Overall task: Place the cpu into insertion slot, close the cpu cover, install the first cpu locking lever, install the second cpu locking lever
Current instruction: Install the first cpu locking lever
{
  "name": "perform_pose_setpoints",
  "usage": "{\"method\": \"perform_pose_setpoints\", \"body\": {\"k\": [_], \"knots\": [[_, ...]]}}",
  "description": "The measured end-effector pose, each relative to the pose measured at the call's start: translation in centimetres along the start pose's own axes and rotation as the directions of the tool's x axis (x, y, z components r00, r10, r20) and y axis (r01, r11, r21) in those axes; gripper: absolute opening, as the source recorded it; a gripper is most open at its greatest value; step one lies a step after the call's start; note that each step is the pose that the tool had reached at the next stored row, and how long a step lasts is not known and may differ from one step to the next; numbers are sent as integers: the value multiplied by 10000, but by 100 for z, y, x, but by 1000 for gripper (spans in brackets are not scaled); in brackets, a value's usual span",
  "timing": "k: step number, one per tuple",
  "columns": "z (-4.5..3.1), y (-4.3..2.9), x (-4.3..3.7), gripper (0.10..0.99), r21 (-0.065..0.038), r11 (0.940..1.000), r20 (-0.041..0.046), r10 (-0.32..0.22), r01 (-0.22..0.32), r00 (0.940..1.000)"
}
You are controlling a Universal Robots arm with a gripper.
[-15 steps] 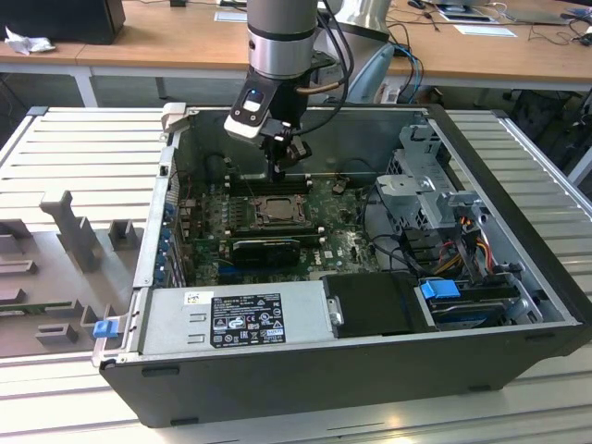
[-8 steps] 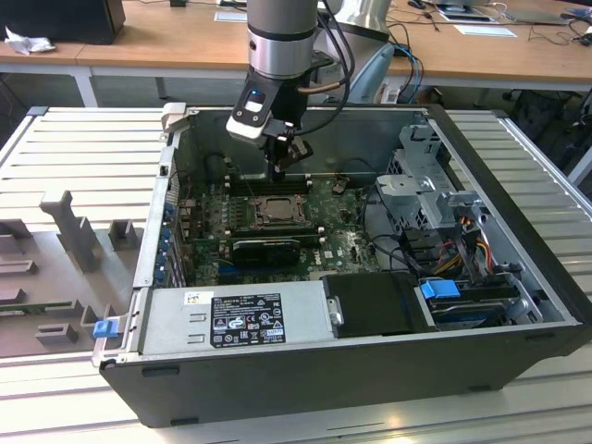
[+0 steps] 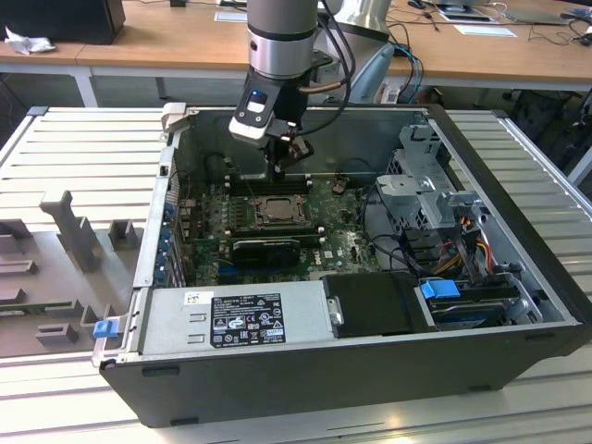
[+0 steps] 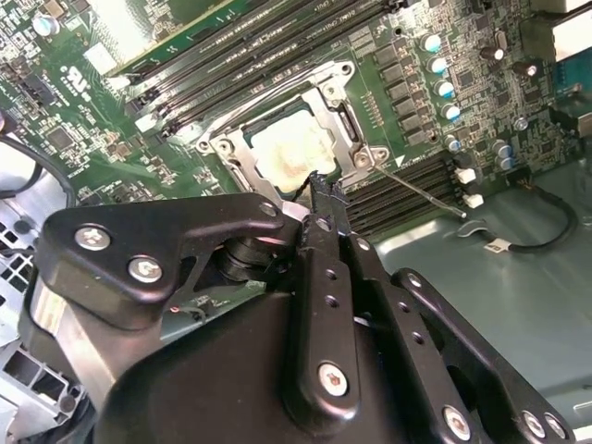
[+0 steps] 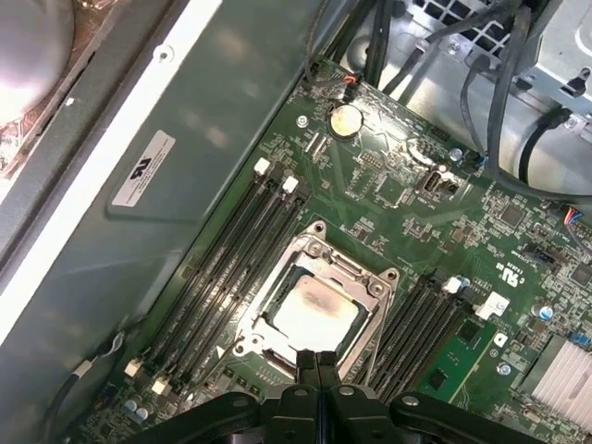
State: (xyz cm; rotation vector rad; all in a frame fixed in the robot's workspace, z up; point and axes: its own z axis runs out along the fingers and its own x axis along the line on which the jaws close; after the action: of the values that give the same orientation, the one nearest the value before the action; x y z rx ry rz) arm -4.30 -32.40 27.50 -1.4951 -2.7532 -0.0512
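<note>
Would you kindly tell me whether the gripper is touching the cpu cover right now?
Cannot tell. In both wrist views the gripper ends right at the cpu cover's near edge, hiding any contact or gap.

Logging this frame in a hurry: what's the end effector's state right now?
End effector: closed, fingertips together, nothing seen held, poised at the edge of the cpu cover.
</note>
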Motion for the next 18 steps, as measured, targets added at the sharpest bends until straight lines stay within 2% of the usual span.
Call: {"method": "perform_pose_setpoints", "body": {"k": [10,18], "knots": [[0,0,0,106,14,9979,-16,-641,641,9979],[0,0,0,106,35,9862,-45,-1655,1655,9862]]}}
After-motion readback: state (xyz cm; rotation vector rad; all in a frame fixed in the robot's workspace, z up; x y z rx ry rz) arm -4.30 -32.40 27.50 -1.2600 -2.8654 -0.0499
